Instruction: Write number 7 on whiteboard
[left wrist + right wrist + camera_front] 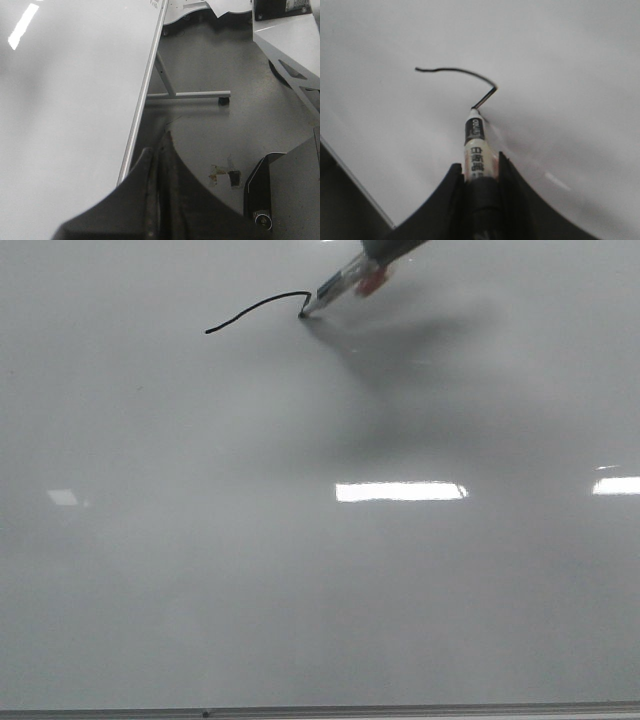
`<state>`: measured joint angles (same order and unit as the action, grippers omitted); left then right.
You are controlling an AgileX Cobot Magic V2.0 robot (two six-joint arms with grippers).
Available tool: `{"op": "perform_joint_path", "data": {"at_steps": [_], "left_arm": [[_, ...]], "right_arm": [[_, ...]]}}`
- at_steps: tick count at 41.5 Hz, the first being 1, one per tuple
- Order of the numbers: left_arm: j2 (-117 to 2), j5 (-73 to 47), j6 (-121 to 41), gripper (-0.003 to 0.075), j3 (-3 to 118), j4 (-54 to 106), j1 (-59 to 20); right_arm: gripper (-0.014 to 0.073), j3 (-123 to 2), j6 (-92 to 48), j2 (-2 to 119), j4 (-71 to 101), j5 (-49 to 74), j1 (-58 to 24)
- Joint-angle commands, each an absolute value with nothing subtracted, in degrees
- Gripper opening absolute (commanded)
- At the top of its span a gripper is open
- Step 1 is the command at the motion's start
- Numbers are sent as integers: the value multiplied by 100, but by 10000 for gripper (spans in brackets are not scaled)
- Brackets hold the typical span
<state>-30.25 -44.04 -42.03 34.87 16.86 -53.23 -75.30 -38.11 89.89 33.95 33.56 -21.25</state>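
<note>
The whiteboard [300,590] fills the front view. On it is a thin black marker line [260,306]: the curved top stroke of the 7 and a short start of the downstroke. My right gripper [479,165] is shut on a white marker [476,145] with a black band. The marker's tip touches the board at the lower end of the line [460,71]. In the front view the marker [340,285] comes in from the top right. My left gripper [157,145] is shut and empty, beside the board's side edge [142,100], over the floor.
The board's grey frame edge [320,710] runs along the near side. Bright glare patches [400,491] lie on the board. In the left wrist view a table leg with a caster [190,94], another table [290,40] and a black device [260,195] stand on the floor.
</note>
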Motion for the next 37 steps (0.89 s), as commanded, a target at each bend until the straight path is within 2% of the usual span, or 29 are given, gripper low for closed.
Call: {"op": "perform_joint_path", "data": {"at_steps": [1, 10, 19, 30, 33, 37], "left_arm": [[-3033, -4058, -4137, -20, 3638, 1843, -5335], [-3033, -4058, -4137, -20, 3638, 1843, -5335], [-3033, -4019, -4137, -20, 3638, 2000, -5335], [-3225, -3181, -4127, -15, 3661, 2392, -5335], [-3382, -3082, -4127, 30, 3661, 2380, -5335], [-3655, -2939, -4127, 181, 3661, 2235, -5335]], "right_arm": [[-59, -7459, -3833, 9015, 3309, 3052, -2304], [-59, -7231, -3837, 9281, 3296, 3093, -2698], [-59, -7231, -4412, 8204, 3296, 4295, -3214], [-59, -7245, -4889, 7493, 3296, 5226, -3988], [-59, -7245, -4889, 7423, 3296, 5358, -4174], [-59, -7245, -4889, 7361, 3296, 5462, -4431]]}}
